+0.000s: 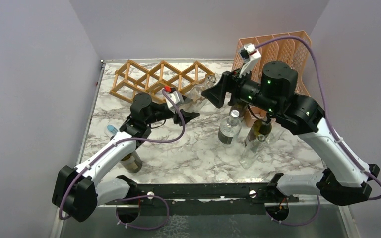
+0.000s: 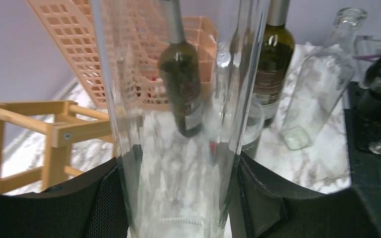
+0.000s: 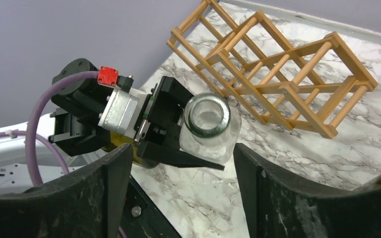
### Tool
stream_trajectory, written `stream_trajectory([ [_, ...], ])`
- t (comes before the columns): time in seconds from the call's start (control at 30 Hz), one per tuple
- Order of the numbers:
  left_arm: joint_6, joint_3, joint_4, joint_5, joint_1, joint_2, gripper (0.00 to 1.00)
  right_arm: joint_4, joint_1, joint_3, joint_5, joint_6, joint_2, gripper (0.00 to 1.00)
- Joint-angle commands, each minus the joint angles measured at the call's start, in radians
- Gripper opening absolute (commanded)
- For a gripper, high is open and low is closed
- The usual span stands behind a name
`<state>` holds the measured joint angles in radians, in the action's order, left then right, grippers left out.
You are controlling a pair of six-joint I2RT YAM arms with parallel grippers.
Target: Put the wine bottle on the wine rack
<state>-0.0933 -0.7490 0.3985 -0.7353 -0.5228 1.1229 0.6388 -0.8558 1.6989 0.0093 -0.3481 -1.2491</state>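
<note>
As left jaws clamp bottle (image 2: 178, 124), arm (image 1: 109, 148) outstretched

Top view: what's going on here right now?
The left pincer is shut on a clear bottle and holds it above the table, just in front of the rack. The right pincer is open and faces the bottle's mouth without gripping it. The bottle is not in the rack yet. More bottles stand by the peach holder.
</note>
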Motion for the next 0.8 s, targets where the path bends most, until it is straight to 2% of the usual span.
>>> stream_trajectory([
  [0.0,-0.199,-0.094,0.069,0.043,0.007,-0.002,0.0,0.051,-0.005,-0.003,0.063,-0.018,0.095,0.79],
  [0.1,-0.333,-0.135,0.069,0.088,0.007,0.014,0.0,0.048,-0.005,-0.014,0.086,-0.024,0.139,0.82],
  [0.37,-0.64,-0.246,0.068,0.081,0.008,0.081,0.0,0.208,-0.005,0.126,0.124,0.035,0.115,0.82],
  [0.57,-0.799,-0.353,0.049,-0.048,0.007,0.112,0.0,0.247,-0.005,0.154,0.118,0.08,0.097,0.9],
  [0.7,-0.953,-0.418,-0.087,-0.058,0.007,0.128,0.0,0.273,-0.005,0.174,0.103,0.103,0.048,0.91],
  [0.77,-1.058,-0.457,-0.216,-0.059,0.007,0.136,0.0,0.282,-0.005,0.196,0.096,0.112,0.018,0.91],
])
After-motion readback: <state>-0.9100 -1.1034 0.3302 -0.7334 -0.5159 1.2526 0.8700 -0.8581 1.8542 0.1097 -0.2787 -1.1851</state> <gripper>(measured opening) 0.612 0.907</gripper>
